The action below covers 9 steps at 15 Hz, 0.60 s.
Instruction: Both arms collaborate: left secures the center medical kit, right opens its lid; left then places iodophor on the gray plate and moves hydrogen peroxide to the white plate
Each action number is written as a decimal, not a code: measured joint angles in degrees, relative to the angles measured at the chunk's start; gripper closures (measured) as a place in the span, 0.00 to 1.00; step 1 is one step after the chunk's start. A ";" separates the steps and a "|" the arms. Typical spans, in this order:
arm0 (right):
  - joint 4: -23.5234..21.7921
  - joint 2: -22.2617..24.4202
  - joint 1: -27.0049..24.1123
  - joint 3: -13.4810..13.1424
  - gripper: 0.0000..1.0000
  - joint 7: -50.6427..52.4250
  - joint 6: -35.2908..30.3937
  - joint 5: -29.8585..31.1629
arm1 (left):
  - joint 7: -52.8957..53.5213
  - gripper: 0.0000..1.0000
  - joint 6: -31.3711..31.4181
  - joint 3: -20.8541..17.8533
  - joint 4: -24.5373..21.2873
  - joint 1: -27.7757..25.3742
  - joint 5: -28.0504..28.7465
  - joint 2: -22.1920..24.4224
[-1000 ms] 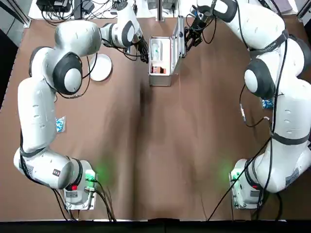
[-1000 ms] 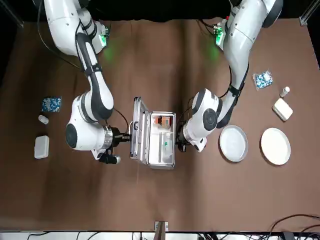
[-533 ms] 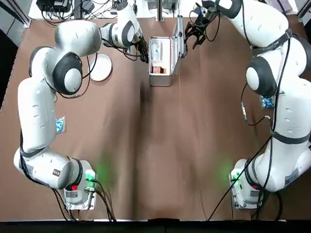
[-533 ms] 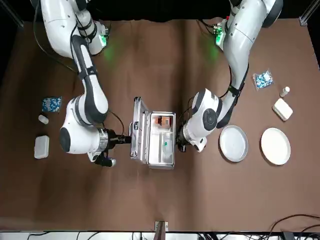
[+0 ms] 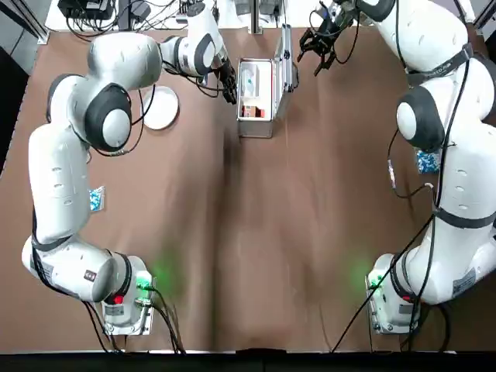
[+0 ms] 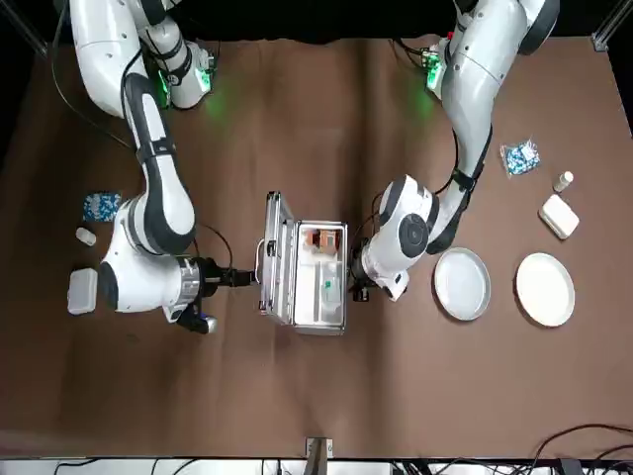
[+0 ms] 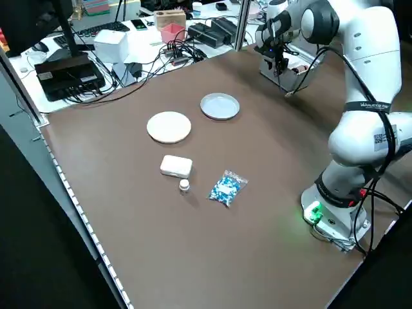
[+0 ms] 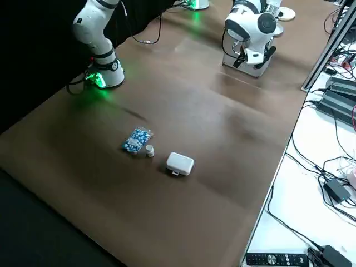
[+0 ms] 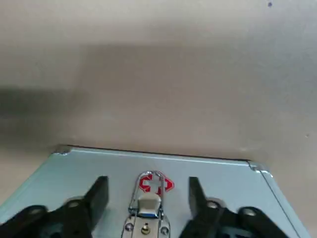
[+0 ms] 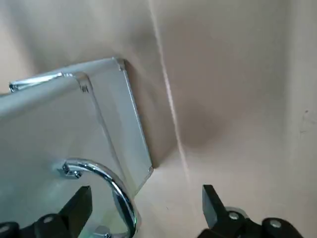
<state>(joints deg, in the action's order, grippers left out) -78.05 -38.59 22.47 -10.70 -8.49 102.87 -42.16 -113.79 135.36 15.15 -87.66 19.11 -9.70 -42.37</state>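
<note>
Kit [image 6: 318,330] open at mid-table, both bottles exposed

The case lies between the two arms, its lid [image 6: 283,272] swung out toward the robot's right. Inside, a brown bottle [image 6: 323,239], presumably the iodophor, lies at the end nearer the robot; a clear bottle with a green label [image 6: 330,289], presumably the hydrogen peroxide, lies farther off. Beyond the kit's left side are the gray plate [image 6: 462,284] and, farther out, the white plate [image 6: 545,289].

Opening appears complete; extraction by the left arm would come next. Several failures are possible. If the left gripper [image 9: 147,181] drags on the latch [image 9: 148,206] while withdrawing, the case could slide or turn. If the right gripper [image 10: 146,189] catches the curved handle [image 10: 119,186], the lid could be pulled or the whole box shifted. A descent off center could strike the kit's wall or knock one bottle into the other, and a loose grasp could let a bottle roll off its plate.

Pose: the left arm reaches forward and inward, its gripper at the kit's left side with fingers apart, one on each side of the latch. The right arm bends inward from its own side; its gripper is beside the lid, fingers spread, gripping nothing.
</note>
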 joint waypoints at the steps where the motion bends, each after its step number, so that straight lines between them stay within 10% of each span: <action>1: 0.35 0.00 -0.49 -0.01 0.02 0.00 -0.01 0.00 | 0.00 0.22 -0.57 -0.05 0.06 -0.03 0.19 0.00; 4: 3.10 0.23 -3.22 -0.20 0.02 0.02 -1.47 0.00 | -0.02 0.00 -4.65 -0.23 0.99 -0.59 1.92 0.50; 9: 5.61 2.09 -5.52 -0.47 0.02 0.28 -2.74 9.57 | -0.05 0.00 -11.26 -0.55 1.98 -1.40 2.08 4.49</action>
<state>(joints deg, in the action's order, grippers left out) -72.44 -36.50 16.95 -11.17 -8.20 100.13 -32.59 -113.84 124.10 14.60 -85.68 17.71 -7.63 -37.88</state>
